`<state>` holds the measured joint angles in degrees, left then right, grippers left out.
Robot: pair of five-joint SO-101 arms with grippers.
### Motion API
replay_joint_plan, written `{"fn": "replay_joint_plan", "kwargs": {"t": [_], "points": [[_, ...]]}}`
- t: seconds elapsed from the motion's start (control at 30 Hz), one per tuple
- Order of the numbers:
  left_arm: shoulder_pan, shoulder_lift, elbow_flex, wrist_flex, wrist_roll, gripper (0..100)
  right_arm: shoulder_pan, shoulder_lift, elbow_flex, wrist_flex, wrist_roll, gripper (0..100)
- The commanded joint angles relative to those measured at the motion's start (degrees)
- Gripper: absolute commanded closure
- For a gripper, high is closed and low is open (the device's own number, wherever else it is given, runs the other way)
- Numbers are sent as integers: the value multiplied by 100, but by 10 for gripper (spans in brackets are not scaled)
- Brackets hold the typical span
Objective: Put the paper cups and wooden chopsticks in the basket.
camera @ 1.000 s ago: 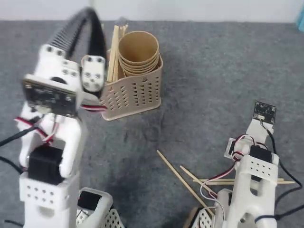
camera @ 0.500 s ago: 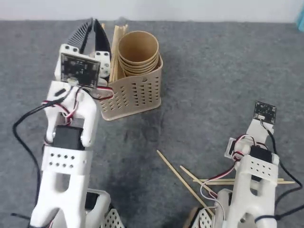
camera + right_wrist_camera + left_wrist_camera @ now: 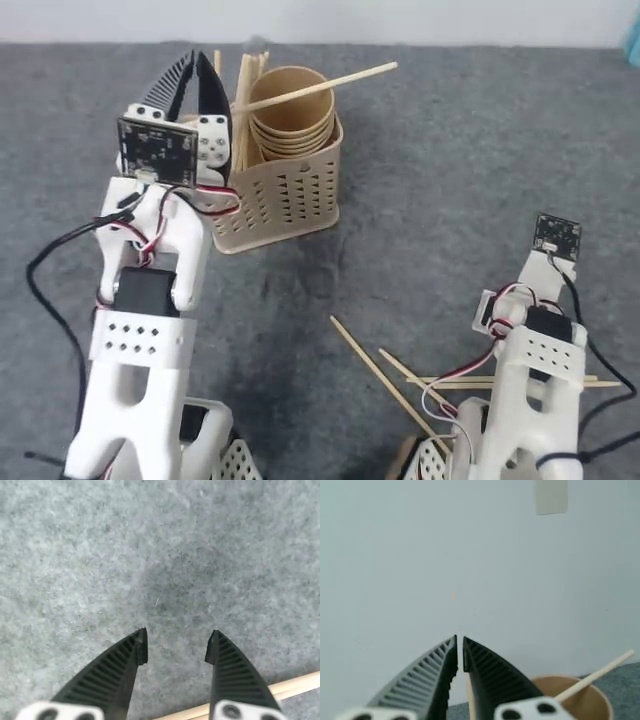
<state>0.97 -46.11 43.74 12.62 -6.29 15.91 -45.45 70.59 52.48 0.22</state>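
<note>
left hand closed, empty, by basket | right hand open, empty | chopstick across cups

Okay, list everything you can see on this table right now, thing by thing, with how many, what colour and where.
basket: one, beige, perforated, at the far side of the carpet.
paper cups: one nested stack, brown, inside the basket; exact count unclear.
upright chopsticks: a bunch, light wood, in the basket beside the cups.
crossing chopstick: one, light wood, lying across the top cup's rim.
loose chopsticks: several, light wood, on the carpet by the right arm's base.
carpet: one, grey, covering the table.
left pincer: one, black, shut, raised beside the cups.
right pincer: one, black, open, over carpet.
</note>
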Motion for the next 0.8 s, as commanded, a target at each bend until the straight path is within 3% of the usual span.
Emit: {"fn": "replay_joint_plan", "kwargs": {"t": [0.0,0.2,0.37,0.5,0.57,0.77], "points": [[-18,-246,-409,-141,53,985,-48,-110,-176,-84,-70,797],[-9,-202,-936,132,62,976,-48,-110,-176,-84,-62,797],[35,299,-2545,2215,809,816,-57,-110,-176,-92,-70,797],[9,1407,-4374,4000,800,721,-57,-110,-167,-92,-70,797],[35,2013,-5226,4747,316,712,-57,-110,-167,-92,-70,797],[264,3420,-6897,6743,-2022,713,-57,-110,-167,-92,-62,797]]}}
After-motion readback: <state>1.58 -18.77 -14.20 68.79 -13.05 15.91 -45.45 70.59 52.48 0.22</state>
